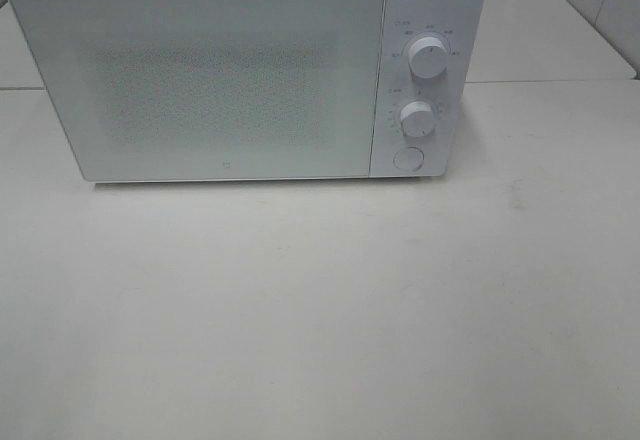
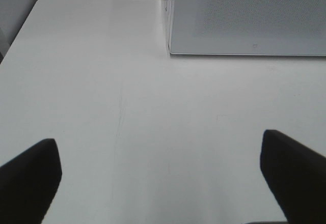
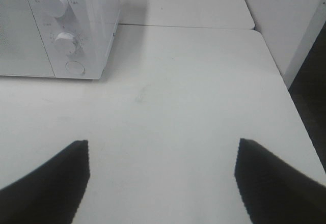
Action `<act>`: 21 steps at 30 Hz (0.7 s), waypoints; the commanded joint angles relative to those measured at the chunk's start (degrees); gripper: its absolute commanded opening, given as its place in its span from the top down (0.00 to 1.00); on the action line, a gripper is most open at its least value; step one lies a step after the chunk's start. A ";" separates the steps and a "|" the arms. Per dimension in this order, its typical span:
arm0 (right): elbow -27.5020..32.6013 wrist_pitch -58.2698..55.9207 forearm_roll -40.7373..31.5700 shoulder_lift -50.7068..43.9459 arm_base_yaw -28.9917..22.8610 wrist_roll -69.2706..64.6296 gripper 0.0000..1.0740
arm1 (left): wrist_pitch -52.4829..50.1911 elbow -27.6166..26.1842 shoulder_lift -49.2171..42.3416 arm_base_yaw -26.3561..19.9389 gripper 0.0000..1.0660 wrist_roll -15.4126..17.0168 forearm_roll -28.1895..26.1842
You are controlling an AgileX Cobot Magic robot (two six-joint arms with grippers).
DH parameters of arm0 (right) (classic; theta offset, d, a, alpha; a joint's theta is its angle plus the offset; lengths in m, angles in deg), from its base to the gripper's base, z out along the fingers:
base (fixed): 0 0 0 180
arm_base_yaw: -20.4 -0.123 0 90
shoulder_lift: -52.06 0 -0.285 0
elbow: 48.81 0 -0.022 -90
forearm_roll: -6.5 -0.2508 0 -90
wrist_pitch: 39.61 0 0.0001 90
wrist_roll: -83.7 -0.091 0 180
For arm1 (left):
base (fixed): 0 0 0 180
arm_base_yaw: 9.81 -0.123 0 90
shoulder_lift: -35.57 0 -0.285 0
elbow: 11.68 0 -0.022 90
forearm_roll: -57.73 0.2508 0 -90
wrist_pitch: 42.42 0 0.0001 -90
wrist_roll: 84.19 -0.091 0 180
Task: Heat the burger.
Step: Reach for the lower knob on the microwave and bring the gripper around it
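Observation:
The burger is out of view in every frame. A white microwave (image 1: 230, 70) stands at the back of the white table (image 1: 320, 310) with its door shut; its front also shows in the left wrist view (image 2: 249, 15) and its knob panel in the right wrist view (image 3: 66, 25). My left gripper (image 2: 160, 170) hovers open over bare tabletop, well short of the microwave, nothing between its dark fingers (image 2: 30, 178). My right gripper (image 3: 162, 175) is open too, above bare table to the right of the microwave. Neither gripper shows in the exterior high view.
The microwave panel carries two round knobs (image 1: 428, 55) (image 1: 416, 118) and a round button (image 1: 407, 158). A second table (image 3: 183, 2) adjoins behind. The table's right edge (image 3: 285, 81) drops off beside a white wall.

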 commanded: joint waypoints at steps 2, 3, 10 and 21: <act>-0.23 7.85 0.34 5.16 0.34 -0.17 0.29 | -0.74 0.23 -1.03 -0.17 0.07 0.29 -0.17; -0.23 7.85 0.34 5.16 0.34 -0.17 0.29 | -0.74 0.23 -1.03 -0.17 0.07 0.29 -0.17; -0.23 15.93 0.34 13.92 0.34 -0.17 0.29 | -0.74 0.23 -1.03 -0.17 0.07 0.29 -0.17; -0.23 28.59 0.34 26.47 0.34 -0.17 0.29 | -0.74 0.23 -1.03 -0.17 0.08 0.29 -0.17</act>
